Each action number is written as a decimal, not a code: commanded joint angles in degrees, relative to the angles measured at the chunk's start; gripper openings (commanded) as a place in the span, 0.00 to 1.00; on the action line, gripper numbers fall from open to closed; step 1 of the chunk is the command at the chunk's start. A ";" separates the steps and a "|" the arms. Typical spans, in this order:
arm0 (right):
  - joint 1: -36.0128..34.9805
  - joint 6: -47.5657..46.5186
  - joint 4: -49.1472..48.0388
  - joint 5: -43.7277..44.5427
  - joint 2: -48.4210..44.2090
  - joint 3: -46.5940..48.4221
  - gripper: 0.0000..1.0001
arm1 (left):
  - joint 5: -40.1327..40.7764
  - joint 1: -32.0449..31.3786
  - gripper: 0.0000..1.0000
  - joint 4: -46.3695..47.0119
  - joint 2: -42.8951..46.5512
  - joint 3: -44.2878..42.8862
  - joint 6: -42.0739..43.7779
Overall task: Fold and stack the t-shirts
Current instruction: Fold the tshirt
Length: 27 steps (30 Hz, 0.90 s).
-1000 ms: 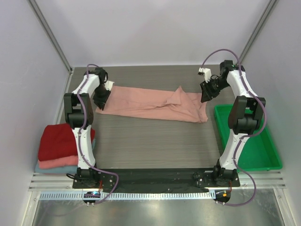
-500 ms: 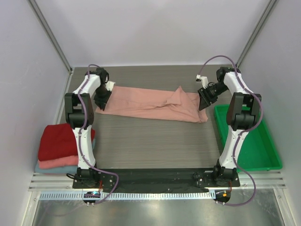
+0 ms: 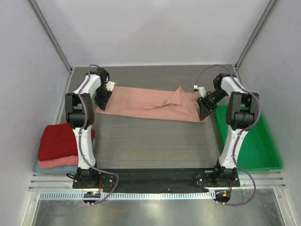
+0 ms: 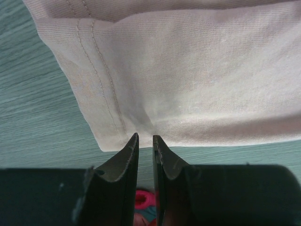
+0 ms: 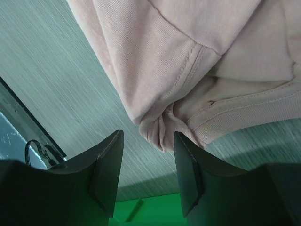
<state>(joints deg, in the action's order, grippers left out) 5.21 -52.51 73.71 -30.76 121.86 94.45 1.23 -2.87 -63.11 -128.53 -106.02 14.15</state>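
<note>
T-shirt [image 3: 146,104] lies lengthwise left-to-right, hem at left pincer [image 4: 144,136].

Soft, even light from above fills the overhead view. The counter [image 3: 150,141] shows only faint shadows beside the arms, and the near metal strip [image 3: 150,212] gleams dully. Both wrist views carry a teal cast. The dark fingers [image 4: 123,169] blur close to the lens, while the pink t-shirt [image 4: 188,70] weave is sharp.

Top external: fixed, high behind the near edge, looking down on the whole grey wood-grain bench [image 3: 150,141]. Left wrist: close above hem of dusty-pink cotton t-shirt [image 4: 188,70]. Right wrist: close above its opposite end. Shirt shared by all.
</note>
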 commanded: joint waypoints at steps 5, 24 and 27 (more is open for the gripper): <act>-0.29 -0.92 -2.78 4.48 -1.63 -2.69 0.48 | -0.71 -0.11 0.19 -0.43 0.03 -0.68 0.96; -0.29 -5.85 -7.09 16.19 -7.07 -7.09 0.34 | -0.88 2.52 0.18 0.71 2.49 2.31 1.76; -0.29 -5.59 -4.29 11.72 -8.30 -2.20 0.43 | -3.41 2.52 0.18 0.62 4.33 1.43 1.49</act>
<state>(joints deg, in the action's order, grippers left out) 4.86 -56.86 68.03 -16.99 118.32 87.33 0.32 -1.30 -62.76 -128.49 -103.94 14.61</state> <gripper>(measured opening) 0.402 0.183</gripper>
